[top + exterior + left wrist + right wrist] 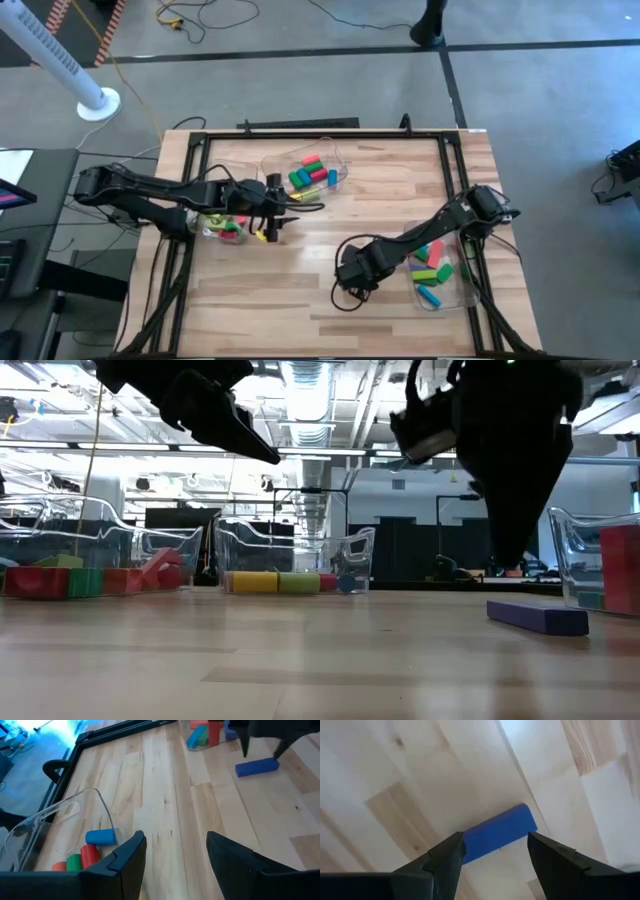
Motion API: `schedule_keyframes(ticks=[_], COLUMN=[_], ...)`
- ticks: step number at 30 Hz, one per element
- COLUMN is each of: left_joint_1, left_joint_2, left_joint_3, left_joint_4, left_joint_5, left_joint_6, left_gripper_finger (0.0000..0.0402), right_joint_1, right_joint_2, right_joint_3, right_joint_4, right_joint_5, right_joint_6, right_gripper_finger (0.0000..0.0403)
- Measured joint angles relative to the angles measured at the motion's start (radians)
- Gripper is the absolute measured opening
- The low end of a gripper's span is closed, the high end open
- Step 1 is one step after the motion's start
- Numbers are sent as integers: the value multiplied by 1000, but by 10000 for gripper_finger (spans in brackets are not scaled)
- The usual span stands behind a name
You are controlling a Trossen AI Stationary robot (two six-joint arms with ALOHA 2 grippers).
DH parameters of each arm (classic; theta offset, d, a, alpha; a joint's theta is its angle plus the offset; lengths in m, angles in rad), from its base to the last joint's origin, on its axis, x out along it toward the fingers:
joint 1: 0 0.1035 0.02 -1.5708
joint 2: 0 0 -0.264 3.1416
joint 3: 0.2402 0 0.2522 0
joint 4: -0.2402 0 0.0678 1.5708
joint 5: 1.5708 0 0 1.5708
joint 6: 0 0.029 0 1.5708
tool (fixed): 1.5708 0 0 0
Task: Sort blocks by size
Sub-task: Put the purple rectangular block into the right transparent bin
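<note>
Right gripper (495, 852): open, empty, fingers above the blue bar (497, 838), not touching.
Blue bar: flat on table (300, 270), just beside right-hand bin (455, 290).
Left gripper (175, 852): open, empty, above table near left-hand bin (60, 815).

Robotics lab in an open industrial hall: exposed ceiling ducts (305, 385), concrete floor (540, 90) with loose cables (190, 15), black-framed wooden worktop (330, 240).

Wooden table (300, 270), left gripper (272, 212) beside a clear bin (335, 152) of blocks (310, 172), right gripper (350, 268) low near another bin (462, 292) of blocks (432, 262)
</note>
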State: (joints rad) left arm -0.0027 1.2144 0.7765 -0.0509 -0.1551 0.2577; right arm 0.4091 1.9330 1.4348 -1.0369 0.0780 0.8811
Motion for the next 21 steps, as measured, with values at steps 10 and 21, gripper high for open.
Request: schedule_keyframes(ticks=[10,21], left_joint_1=[-29,-34], left_joint_2=[0,0], left_joint_3=[0,0], left_joint_4=[-13,-19], left_joint_5=[0,0], left_joint_6=[35,42], left_gripper_finger=[202,202], right_joint_1=[17,52], right_joint_2=[50,41], right_joint_3=[-1,-140], right_joint_4=[-37,185], right_joint_5=[17,2], right_joint_6=[230,427], right_gripper_finger=[255,255])
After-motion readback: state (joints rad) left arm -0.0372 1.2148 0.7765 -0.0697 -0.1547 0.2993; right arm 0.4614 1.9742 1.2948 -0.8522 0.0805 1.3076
